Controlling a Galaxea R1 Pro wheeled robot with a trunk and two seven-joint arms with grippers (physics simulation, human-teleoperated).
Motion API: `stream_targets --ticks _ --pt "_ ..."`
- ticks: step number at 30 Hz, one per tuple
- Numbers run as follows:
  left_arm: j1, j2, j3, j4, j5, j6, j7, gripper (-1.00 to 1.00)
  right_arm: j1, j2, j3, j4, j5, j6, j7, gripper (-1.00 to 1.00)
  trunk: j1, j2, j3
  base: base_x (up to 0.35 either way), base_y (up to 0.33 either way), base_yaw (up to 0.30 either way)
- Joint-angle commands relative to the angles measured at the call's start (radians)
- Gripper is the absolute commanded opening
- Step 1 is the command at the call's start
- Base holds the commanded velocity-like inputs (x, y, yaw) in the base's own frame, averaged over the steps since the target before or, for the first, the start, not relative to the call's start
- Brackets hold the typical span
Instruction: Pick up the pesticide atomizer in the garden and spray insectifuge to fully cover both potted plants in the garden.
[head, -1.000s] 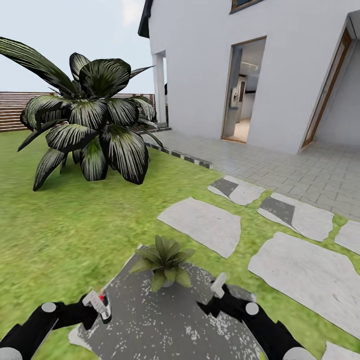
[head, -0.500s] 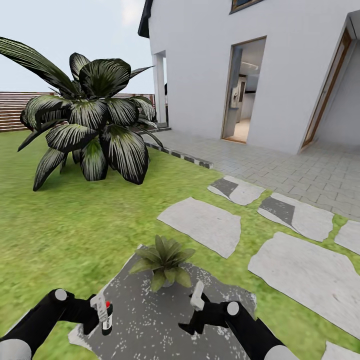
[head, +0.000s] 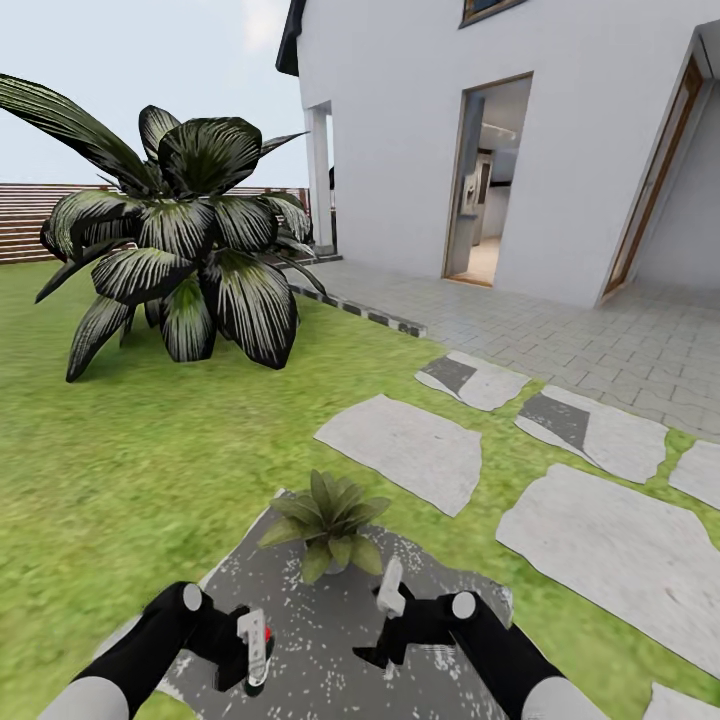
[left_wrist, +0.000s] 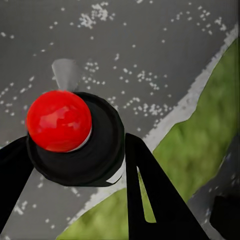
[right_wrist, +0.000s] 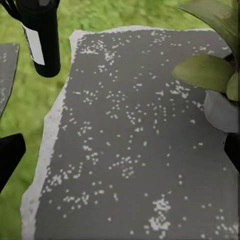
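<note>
Outdoor garden scene: green lawn (head: 150, 440) with irregular pale grey stepping stones (head: 400, 448), a brown slatted fence (head: 25, 222) at the far left, and a white house (head: 520, 140) with an open doorway beyond a grey paved patio (head: 600, 335). A large shrub with white-striped dark leaves (head: 175, 250) stands on the grass, well apart from the robot. Directly ahead lies a dark grey speckled stone slab (head: 330, 620), edged by grass. One potted plant (head: 328, 522), a low green rosette in a small grey pot, sits on the far part of that slab. The left gripper (head: 250, 650) is pinching the pesticide atomizer (head: 255, 650), held roughly upright just above the slab's near-left part; the left wrist view looks down on its red top (left_wrist: 59, 121) inside the dark cap, a finger (left_wrist: 150, 195) on either side. The right gripper (head: 385, 630) hangs over the slab near the plant, fingers spread with nothing between them; its wrist view shows the bottle's dark body and white label (right_wrist: 40, 40) and the plant's leaves and pot (right_wrist: 220, 107).
</note>
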Motion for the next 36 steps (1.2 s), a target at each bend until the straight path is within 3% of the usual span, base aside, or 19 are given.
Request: stream_targets --ticks 1,2,7,13,18,19,27,36 --pt "0.0 -0.009 -0.003 -0.002 -0.019 0.004 -0.003 -1.0 -0.003 0.0 0.0 0.0 0.011 -0.01 0.002 1.0 0.0 0.0 -0.001 0.0 0.0 0.0" --pt "0.0 -0.018 -0.003 -0.002 -0.032 0.003 -0.003 -1.0 -0.005 0.0 0.0 0.0 0.011 -0.01 0.003 -1.0 0.0 0.0 -0.001 0.0 0.0 0.0" --pt "0.0 -0.046 -0.004 -0.003 -0.054 0.003 -0.003 -1.0 -0.012 0.0 0.005 -0.001 0.011 -0.008 0.007 -1.0 0.0 0.0 -0.001 0.0 0.0 0.0" --pt "0.0 -0.068 -0.005 -0.003 -0.071 0.003 -0.002 -1.0 -0.03 0.0 0.065 -0.003 0.012 0.059 0.086 -1.0 0.0 0.0 -0.001 0.0 0.0 0.0" --pt "0.0 -0.103 -0.004 -0.003 -0.115 0.005 -0.001 -1.0 -0.042 0.0 0.072 -0.004 0.01 0.074 0.098 -1.0 0.0 0.0 -0.001 0.0 0.0 0.0" --pt "0.0 -0.123 -0.004 -0.003 -0.123 0.005 0.001 -1.0 -0.043 0.0 0.073 -0.004 0.01 0.075 0.099 -1.0 0.0 0.0 -0.001 0.0 0.0 0.0" --pt "-0.001 -0.165 -0.001 -0.001 -0.124 0.035 0.05 -1.0 -0.05 0.002 0.073 -0.005 0.008 0.075 0.1 -1.0 0.0 0.0 -0.001 0.0 0.0 0.0" --pt "0.0 -0.175 0.003 0.011 -0.114 0.035 0.08 -1.0 -0.053 0.002 0.073 -0.004 0.006 0.075 0.1 -1.0 0.0 0.0 -0.001 0.0 0.0 0.0"
